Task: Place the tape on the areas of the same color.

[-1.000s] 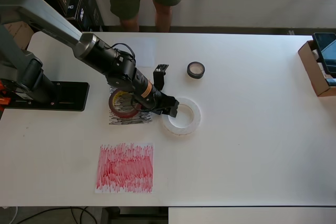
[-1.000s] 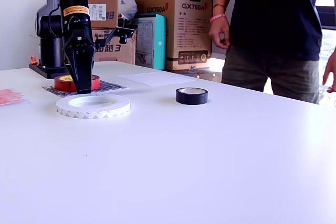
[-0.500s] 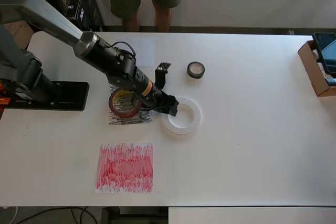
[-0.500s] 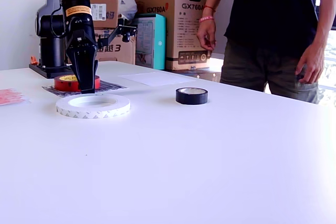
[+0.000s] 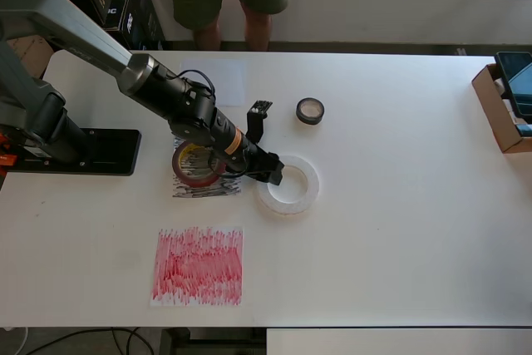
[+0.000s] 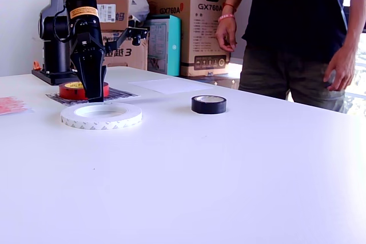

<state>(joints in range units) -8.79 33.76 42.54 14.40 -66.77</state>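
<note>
white ring (image 6: pixel 101 115): nearest in the exterior view, flat on the bare table (image 6: pixel 240 175), on no sheet. Looks light and stiff, with a thin wall and a big open centre. Best hold, I'd say, is across the wall: one finger inside, one outside.
gripper (image 5: pixel 273 175): points down at the ring's rim on the overhead view's left, right over the wall. Whether it touches is hidden. I cannot tell how far apart the jaws are; it is not closed on the wall.
red ring (image 5: pixel 196 164): just beyond, lying on the black sheet (image 5: pixel 205 186), so wrong colour. Rigid, yellowish core; grab across the wall the same way.
black roll (image 6: pixel 209 104): small, squat, on bare table well apart from the others. Probably graspable across the full width.
red sheet (image 5: pixel 199 265): nothing on it, near the table's front edge in the overhead view.
white sheet (image 6: pixel 174 85): farthest, nothing on it.
status: judging by this layout, no roll is sorted yet.
</note>
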